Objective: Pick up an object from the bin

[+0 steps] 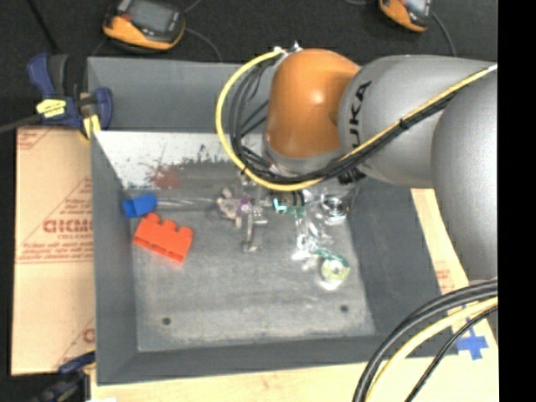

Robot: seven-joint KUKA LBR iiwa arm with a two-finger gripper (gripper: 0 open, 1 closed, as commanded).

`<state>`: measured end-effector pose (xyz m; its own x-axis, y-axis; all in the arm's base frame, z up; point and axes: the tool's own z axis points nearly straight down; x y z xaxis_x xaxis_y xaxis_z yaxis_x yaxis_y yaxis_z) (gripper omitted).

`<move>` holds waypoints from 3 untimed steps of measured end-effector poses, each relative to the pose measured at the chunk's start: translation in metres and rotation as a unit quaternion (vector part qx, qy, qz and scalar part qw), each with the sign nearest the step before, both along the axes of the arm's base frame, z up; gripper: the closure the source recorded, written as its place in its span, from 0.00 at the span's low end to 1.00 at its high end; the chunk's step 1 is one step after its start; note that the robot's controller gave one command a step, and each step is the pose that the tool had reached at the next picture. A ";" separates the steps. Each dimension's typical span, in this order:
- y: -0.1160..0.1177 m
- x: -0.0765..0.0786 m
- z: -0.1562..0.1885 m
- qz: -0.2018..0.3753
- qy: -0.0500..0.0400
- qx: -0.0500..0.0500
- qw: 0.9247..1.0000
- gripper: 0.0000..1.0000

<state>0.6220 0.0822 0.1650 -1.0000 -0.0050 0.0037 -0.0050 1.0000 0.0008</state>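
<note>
In the grey bin [251, 312], the jaws, whose opening and hold I cannot tell, hang mid-floor just beside clear crinkly scraps [311, 243], well apart from the orange brick [163, 238]; such thin, slippery scraps could slide out when squeezed.

Light falls from above, fairly bright and even on the floor of the grey bin [251, 301], while the ground outside it is dark. A soft sheen sits on the orange cover [306, 107] above the gripper [249, 220]. The bin wall [167, 153] behind the gripper gleams with streaky reflections, and the crinkled clear wrap [311, 243] just beside it glints
</note>
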 end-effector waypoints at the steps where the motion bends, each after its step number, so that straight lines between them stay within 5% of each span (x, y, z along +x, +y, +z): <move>1: 0.068 -0.008 -0.055 -0.025 0.000 0.001 1.000 0.00; 2: 0.146 -0.013 -0.097 -0.068 -0.002 0.002 0.998 0.00; 3: 0.141 -0.011 -0.094 -0.071 -0.003 0.000 0.997 1.00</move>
<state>0.6108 0.2232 0.0707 -0.9907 0.1360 -0.0030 0.1360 0.9907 0.0021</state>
